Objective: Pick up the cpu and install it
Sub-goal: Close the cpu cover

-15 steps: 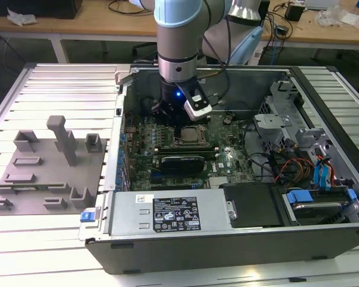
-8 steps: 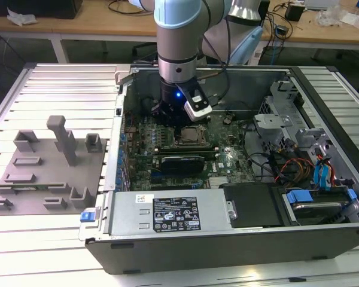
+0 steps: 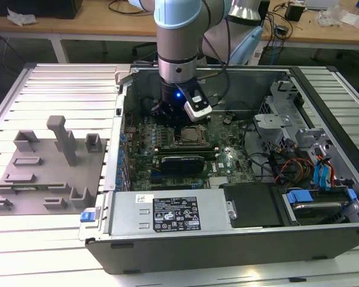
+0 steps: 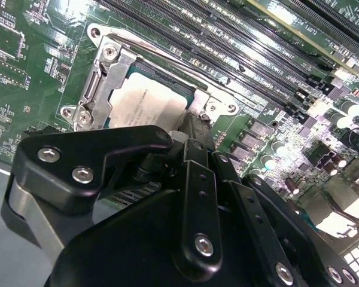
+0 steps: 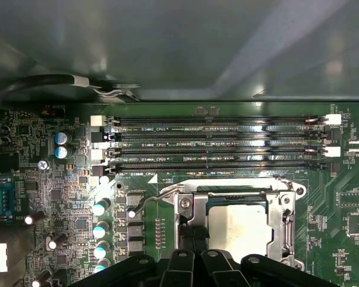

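Open computer case (image 3: pixel 227 254) is lying on its side, arm (image 3: pixel 178 48) reaching down into it over the motherboard (image 5: pixel 60 197). Gripper (image 4: pixel 192 134) is hanging low at the socket frame (image 5: pixel 284 215); it is shut and holds nothing. The cpu (image 4: pixel 146 104) is sitting flat inside that frame, silver top up.

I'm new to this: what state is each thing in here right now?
cpu, lying flat inside the socket frame.
socket frame, around the cpu; whether latched, cannot tell.
pincer, down at the cpu's edge.
computer case, lying on its side, open.
wrist light, glowing blue.
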